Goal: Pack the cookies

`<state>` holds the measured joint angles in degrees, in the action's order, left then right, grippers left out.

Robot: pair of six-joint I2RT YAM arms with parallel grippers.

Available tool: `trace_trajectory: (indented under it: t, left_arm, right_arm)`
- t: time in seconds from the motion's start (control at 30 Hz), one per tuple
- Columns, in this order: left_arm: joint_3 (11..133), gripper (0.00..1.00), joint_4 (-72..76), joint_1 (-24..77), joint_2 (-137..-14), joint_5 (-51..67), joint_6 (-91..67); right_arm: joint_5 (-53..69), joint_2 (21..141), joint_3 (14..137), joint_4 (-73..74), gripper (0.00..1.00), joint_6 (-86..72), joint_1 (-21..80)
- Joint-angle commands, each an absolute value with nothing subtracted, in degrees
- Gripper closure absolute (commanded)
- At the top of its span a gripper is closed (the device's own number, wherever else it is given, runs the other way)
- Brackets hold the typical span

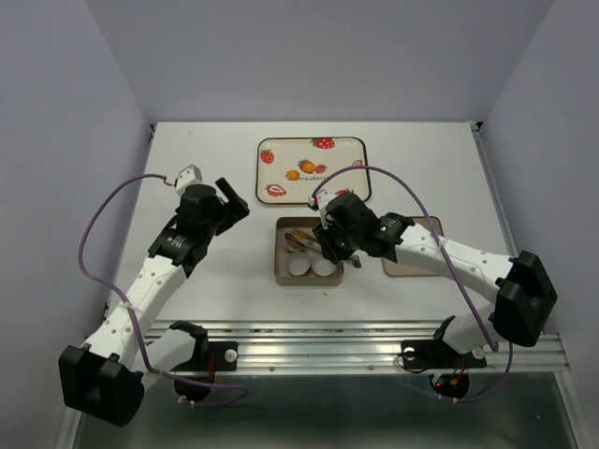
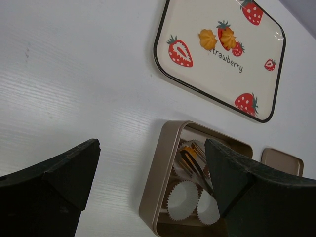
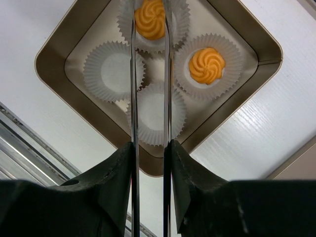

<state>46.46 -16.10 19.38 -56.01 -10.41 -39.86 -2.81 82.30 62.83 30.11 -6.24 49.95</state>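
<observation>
right fingers [image 1: 337, 245] over the tin [image 3: 52, 61], clamped on tweezers [image 3: 133, 98]. Tweezer tips straddle 1 cookie [image 3: 149, 12] sitting in the far paper cup [image 3: 180, 22]; can't tell if they're pinching it. 2nd cookie [image 3: 207, 65] sits in the cup beside it. The other 2 cups [image 3: 114, 70] [image 3: 155, 116] are bare.

left fingers [image 1: 233, 198] spread wide, gripping nothing, hovering above the counter [image 1: 206, 150] left of the tin.

remaining 2 cookies [image 2: 208, 38] [image 2: 228, 37] lie side by side on the strawberry tray [image 2: 197, 84], beyond the tin. tin lid [image 2: 281, 162] lies flat on the counter just right of the tin, partly under the right arm.
</observation>
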Motion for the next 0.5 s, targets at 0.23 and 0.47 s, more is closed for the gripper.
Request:
trace_trajectory:
  t: [0.23,0.47]
  left_arm:
    - [45.97,0.01,-15.47,19.34,-54.67,-11.69,-39.29]
    - [45.97,0.01,-15.38,19.34,-54.75,-11.87,-39.29]
  right_arm:
    - [-3.78,83.58,63.19,29.09,0.66,-5.8,50.45]
    - [-3.87,83.32,63.28,29.27,0.59,-6.06,50.45]
